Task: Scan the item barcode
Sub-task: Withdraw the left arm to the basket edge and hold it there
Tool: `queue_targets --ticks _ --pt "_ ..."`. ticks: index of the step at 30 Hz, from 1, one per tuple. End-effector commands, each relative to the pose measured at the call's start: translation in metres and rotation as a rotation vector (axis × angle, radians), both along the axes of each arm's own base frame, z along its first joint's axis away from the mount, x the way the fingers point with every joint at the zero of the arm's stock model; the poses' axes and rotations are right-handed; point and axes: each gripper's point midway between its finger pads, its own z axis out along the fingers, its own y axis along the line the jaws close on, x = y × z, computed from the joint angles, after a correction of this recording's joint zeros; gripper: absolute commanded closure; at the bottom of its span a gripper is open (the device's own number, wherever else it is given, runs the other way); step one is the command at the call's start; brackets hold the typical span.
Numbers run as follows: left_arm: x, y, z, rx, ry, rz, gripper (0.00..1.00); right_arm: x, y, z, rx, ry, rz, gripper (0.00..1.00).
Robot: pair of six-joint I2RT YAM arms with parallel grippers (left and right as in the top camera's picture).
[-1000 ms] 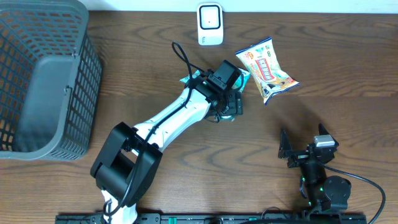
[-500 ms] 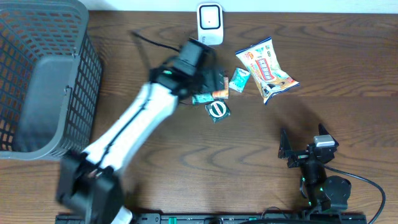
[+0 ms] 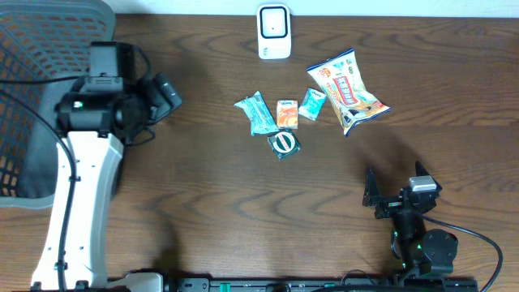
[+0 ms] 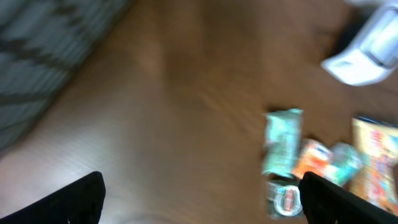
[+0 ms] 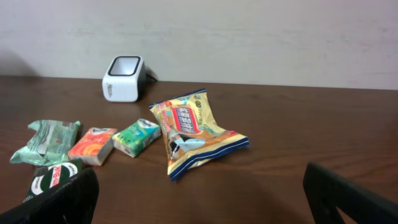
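The white barcode scanner (image 3: 274, 32) stands at the table's far edge. Several small items lie below it: a teal wrapper (image 3: 255, 113), an orange packet (image 3: 286, 113), a small green packet (image 3: 312, 104), a round dark pack (image 3: 284, 143) and a yellow snack bag (image 3: 347, 91). My left gripper (image 3: 162, 104) hovers far left of them beside the basket, open and empty. The blurred left wrist view shows its fingers (image 4: 81, 198) wide apart over bare wood. At the near right my right gripper (image 3: 397, 191) stands open and empty, facing the snack bag (image 5: 193, 130) and scanner (image 5: 124, 78).
A grey mesh basket (image 3: 40, 174) fills the left side, partly under my left arm. Dark wooden table (image 3: 243, 211) stretches between the items and the front edge.
My left arm swung from above the small items far to the left, up to the basket, its jaws opening fully. The items stay on the table. The right arm has not moved.
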Motion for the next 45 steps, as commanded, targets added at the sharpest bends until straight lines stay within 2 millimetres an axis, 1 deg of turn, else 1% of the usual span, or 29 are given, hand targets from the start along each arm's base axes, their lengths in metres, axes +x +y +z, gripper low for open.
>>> queue_targets --ticks 1,4,45 --pt "-0.0093 0.0183 -0.0044 0.024 0.043 0.053 0.02 -0.0003 0.0018 -0.0007 -0.011 0.0 0.008 0.01" --pt "-0.015 0.0216 -0.0081 0.023 0.07 0.064 0.02 -0.0003 0.0018 -0.0007 -0.011 0.0 0.008 0.01" --pt "-0.015 0.0214 -0.0081 0.023 0.069 0.064 0.02 -0.0003 0.0018 -0.0007 -0.011 0.0 0.008 0.01"
